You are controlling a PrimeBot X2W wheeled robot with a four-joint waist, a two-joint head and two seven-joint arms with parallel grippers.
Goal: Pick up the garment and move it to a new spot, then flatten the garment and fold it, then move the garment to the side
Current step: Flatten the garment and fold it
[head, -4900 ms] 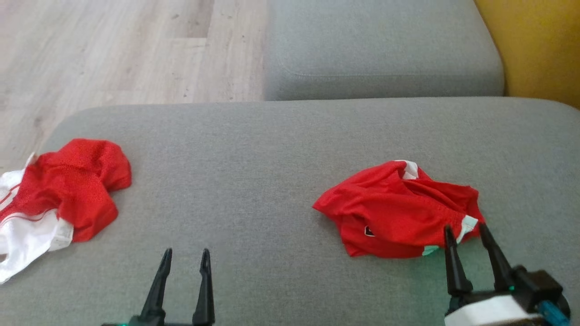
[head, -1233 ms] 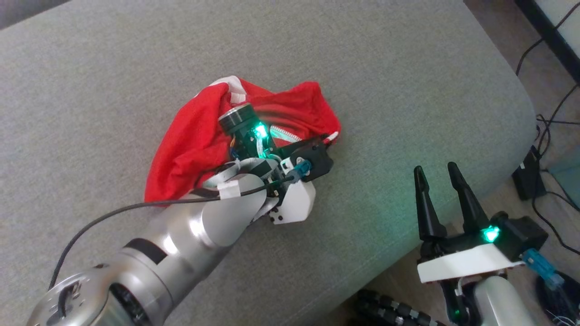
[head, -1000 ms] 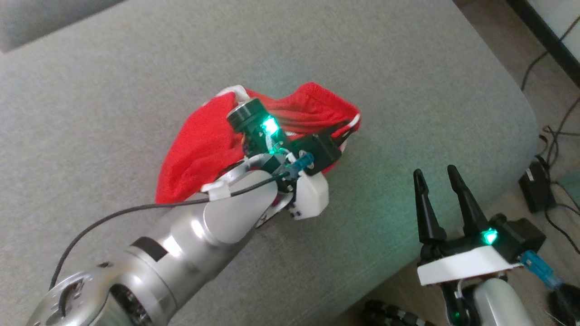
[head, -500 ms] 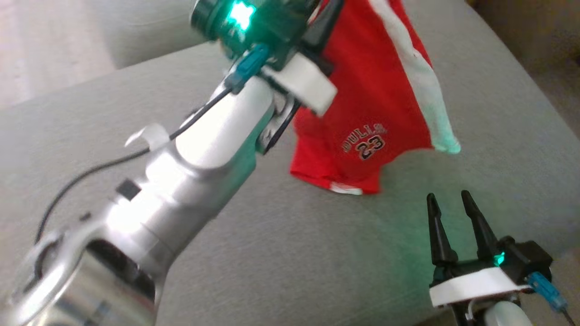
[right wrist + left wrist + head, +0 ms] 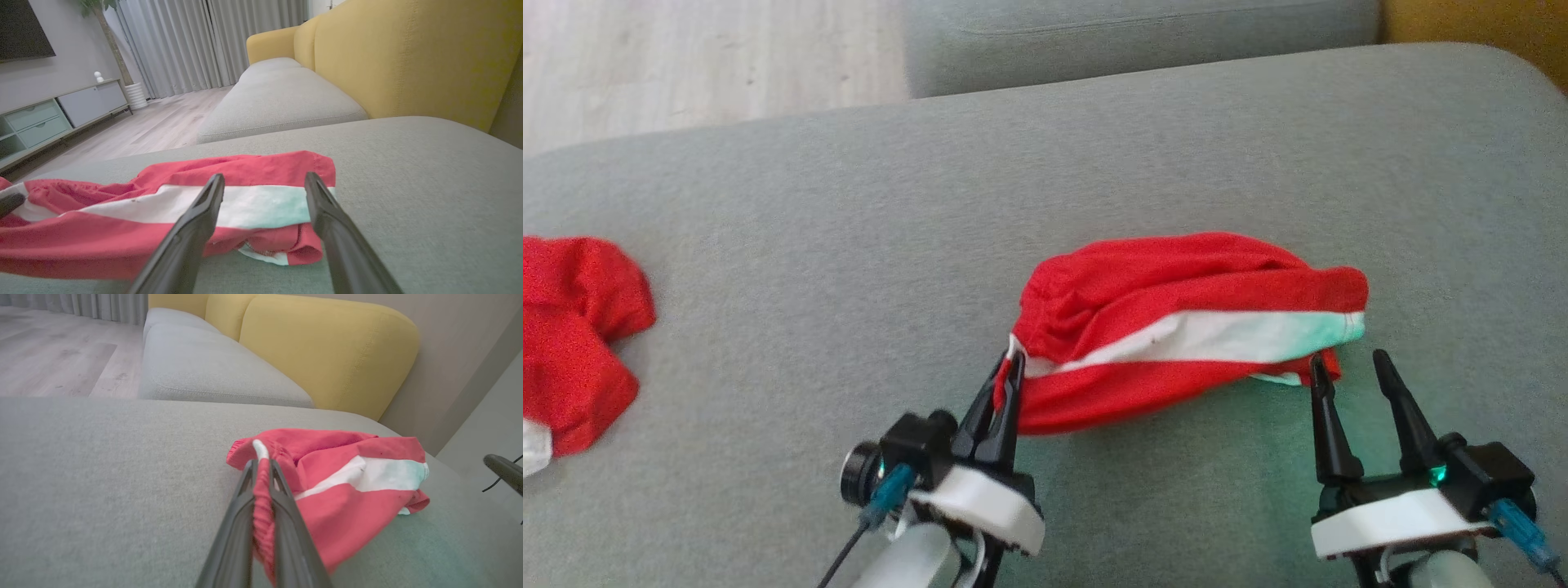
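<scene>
On the grey sofa cushion [image 5: 849, 245], right of centre in the head view, lies the red garment [image 5: 1176, 327], crumpled into a long, narrow bundle. Its long axis runs left to right across that view, rising slightly toward the right. A white stripe [image 5: 1217, 339] follows the same line along its length, tinted green at the right end.

The gathered, elastic-looking edge is at the left end, and there the left tool [image 5: 1010, 367] is clamped on it. In the left wrist view the red band is pinched between the two dark fingers, with the rest of the cloth spreading away to the right. The squarer end points right and rests on the cushion.

The right tool [image 5: 1346, 358] sits at that right end with its fingers spread and nothing between them. Whether its tips touch the cloth I cannot tell.

A second red garment [image 5: 572, 327] lies well apart at the cushion's left edge. A yellow backrest [image 5: 327, 347] rises behind the sofa seat.
</scene>
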